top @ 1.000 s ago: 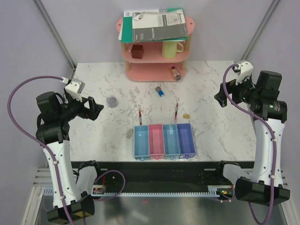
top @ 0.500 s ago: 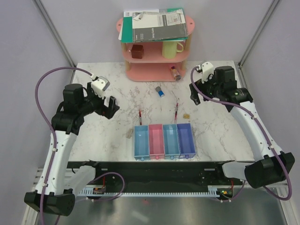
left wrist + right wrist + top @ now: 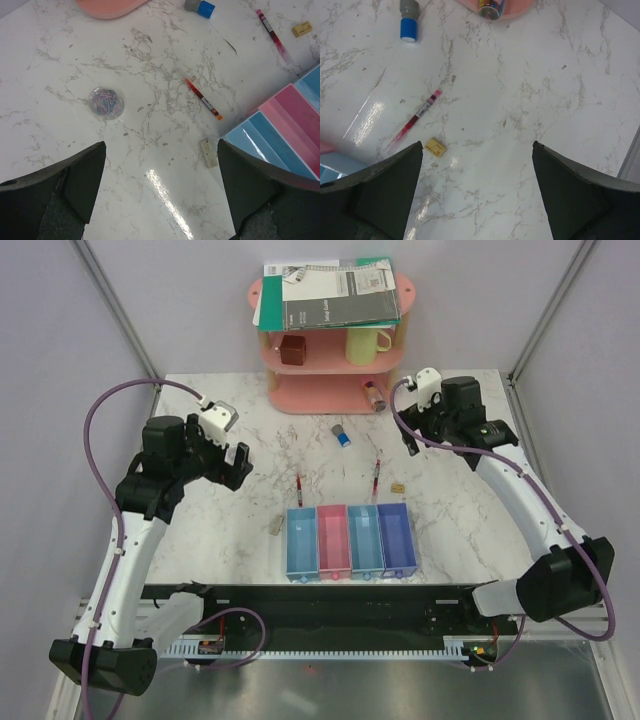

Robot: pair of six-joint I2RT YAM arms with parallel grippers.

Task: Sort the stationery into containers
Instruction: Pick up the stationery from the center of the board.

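Both grippers are seen spread wide with nothing held. The left gripper (image 3: 161,145) is poised over the left part of the table (image 3: 230,540), and the right gripper (image 3: 477,145) over its far right part. The row of trays (image 3: 350,540), set at the near middle of the table, appears empty. From the left gripper, the round disc (image 3: 105,102) is found just ahead and almost beneath. The left red pen (image 3: 202,98) lies further right, between that gripper and the trays. Its long axis runs roughly near to far, and its near end lies close to the far edge of the blue tray. The grey block (image 3: 209,152) is set just beside that tray's far left corner. From the right gripper, the right red pen (image 3: 415,120) and the tan block (image 3: 435,147) are found to the left and nearer, the pen laid along the same near-to-far line. Each pen is therefore judged to be best reached by the arm on its own side, with the jaws turned across the pen's length.
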